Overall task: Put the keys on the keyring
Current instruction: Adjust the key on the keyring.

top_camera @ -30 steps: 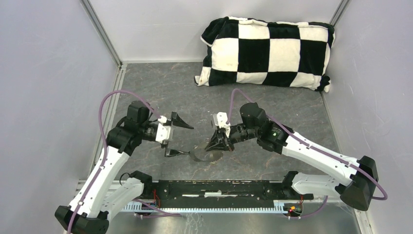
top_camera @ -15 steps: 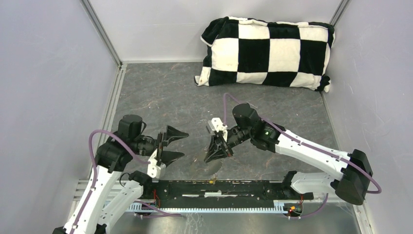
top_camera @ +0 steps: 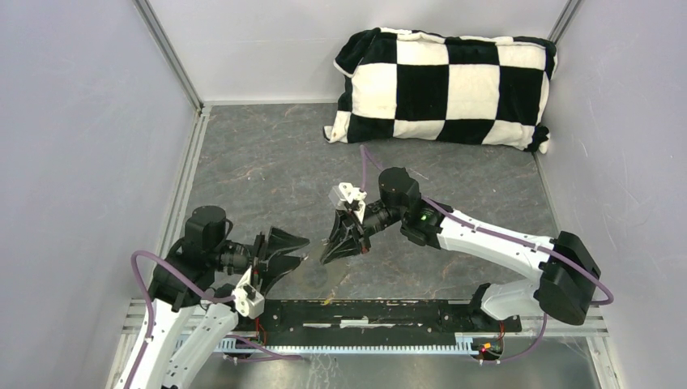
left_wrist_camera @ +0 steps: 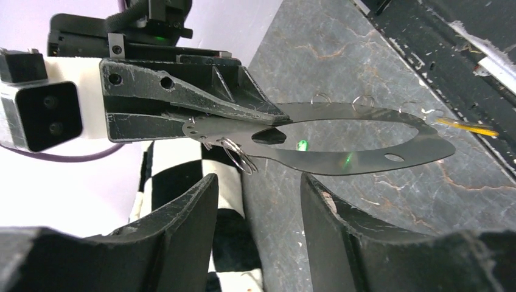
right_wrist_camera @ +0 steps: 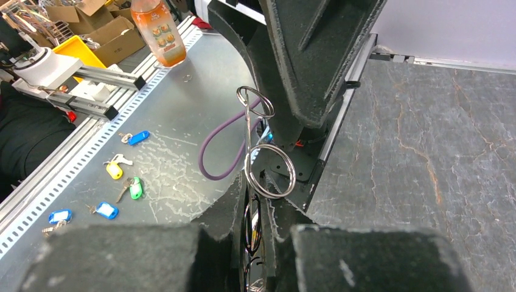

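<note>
Grey stone-look table (top_camera: pixel 267 154) fills the booth, w/ a black-and-white chequered pillow (top_camera: pixel 445 85) at the back wall, well apart from both arms. R arm reaches in from the right and L arm sits low at the near-left corner, their tips facing each other over the front of the table. Right gripper (top_camera: pixel 340 245) is clamped on one end of the keyring (left_wrist_camera: pixel 365 163), holding that thin silvery oval loop off the table, its free end toward the black rail (top_camera: pixel 389 312). Left gripper (left_wrist_camera: pixel 258 207) hangs near the loop, jaws apart w/ nothing between them (the loop lies past its tips, not inside). Small split rings (left_wrist_camera: pixel 234 151) dangle off the loop by the R fingers. At the loop's far end a yellow-orange key (left_wrist_camera: pixel 468 126) shows edge-on; can't tell if it's threaded on. The green key is past the rail. Past the rail, a steel bench (right_wrist_camera: pixel 182 91) carries loose tagged keys (right_wrist_camera: pixel 114 169): blue, yellow, green.
</note>
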